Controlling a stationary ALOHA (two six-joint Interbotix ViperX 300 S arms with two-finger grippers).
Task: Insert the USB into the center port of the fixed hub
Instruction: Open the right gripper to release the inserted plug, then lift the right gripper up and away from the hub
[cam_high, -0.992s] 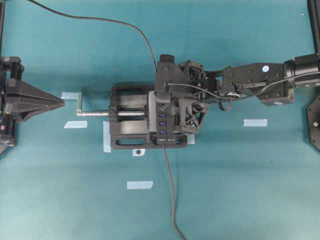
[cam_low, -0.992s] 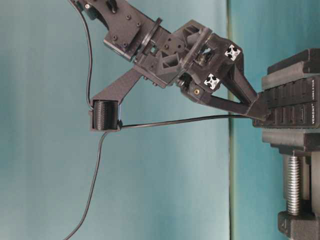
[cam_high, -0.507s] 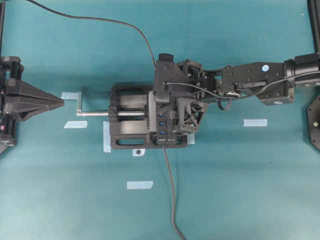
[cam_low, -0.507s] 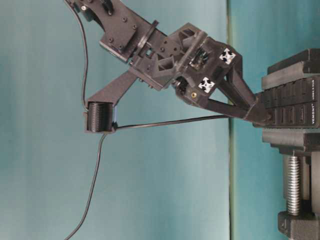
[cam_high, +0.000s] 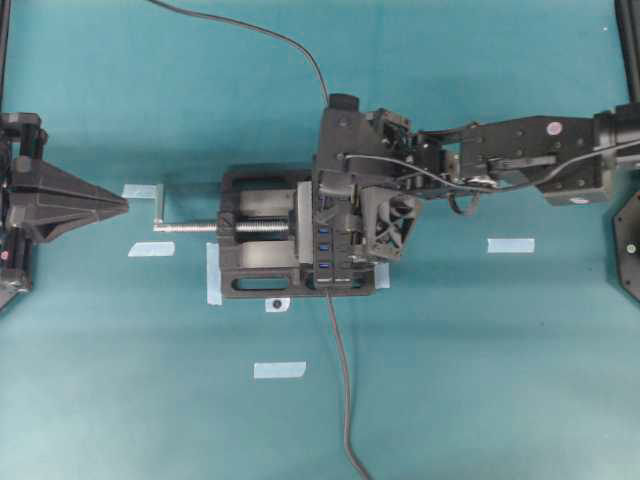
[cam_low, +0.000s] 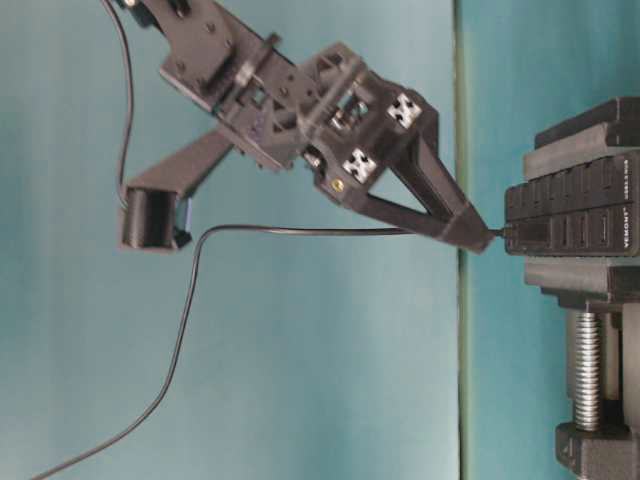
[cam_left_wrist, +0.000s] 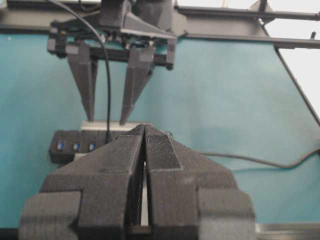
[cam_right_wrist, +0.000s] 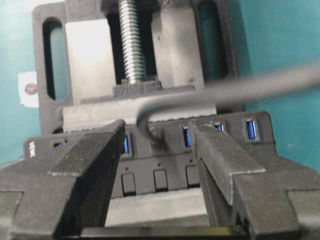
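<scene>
The fixed hub (cam_right_wrist: 165, 150) is clamped in a black vise, its row of blue slots facing up. The USB (cam_right_wrist: 156, 136) stands plugged into the center port, with blue slots on both sides. Its thin cable (cam_low: 300, 231) leads away from the hub (cam_low: 570, 215). My right gripper (cam_right_wrist: 156, 129) is open, one finger on each side of the plug without touching it. From the table-level view its tips (cam_low: 480, 238) hang just off the hub's face. In the overhead view the right gripper (cam_high: 325, 205) covers the plug. My left gripper (cam_left_wrist: 145, 131) is shut and empty, parked at the far left (cam_high: 110, 205).
The vise (cam_high: 260, 245) has a silver screw handle (cam_high: 185, 227) pointing left. The hub's own cable (cam_high: 340, 380) runs to the near table edge. Pieces of pale tape (cam_high: 510, 245) lie on the teal table.
My right gripper has opened wider and drawn back off the hub, leaving the USB seated in the port. The cable's slack has shifted with the arm. The left arm has not moved.
</scene>
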